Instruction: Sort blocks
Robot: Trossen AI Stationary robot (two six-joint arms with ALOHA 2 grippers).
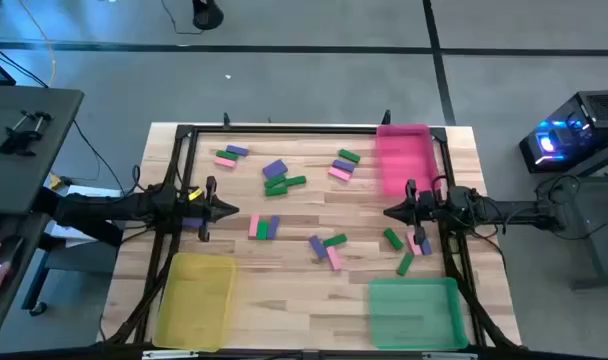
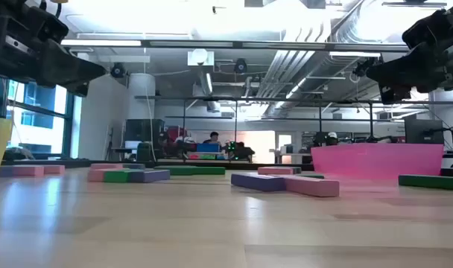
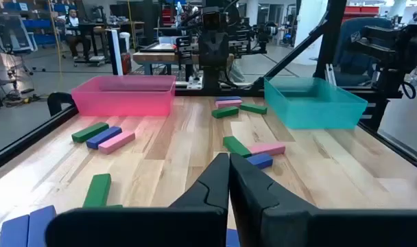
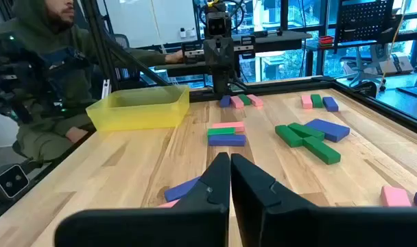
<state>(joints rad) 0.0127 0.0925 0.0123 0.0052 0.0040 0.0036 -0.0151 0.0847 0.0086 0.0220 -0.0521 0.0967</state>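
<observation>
The wooden table [image 1: 314,300] carries scattered blocks [image 1: 276,178], a yellow tray [image 1: 196,298] and green tray [image 1: 416,312] at its near corners, a pink tray [image 1: 404,157] at its far right corner.

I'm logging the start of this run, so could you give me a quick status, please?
Left gripper and right gripper shut, empty, above the table. Blocks scattered, none in yellow tray, pink tray or green tray. Nothing obstructing.

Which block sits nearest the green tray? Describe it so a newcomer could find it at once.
Start at the green tray in the table's near right corner, seen from above. Just beyond its far edge, toward the pink tray, lies a green block, tilted. Its neighbours, a pink block and a purple one, sit farther from the tray under the right gripper.
</observation>
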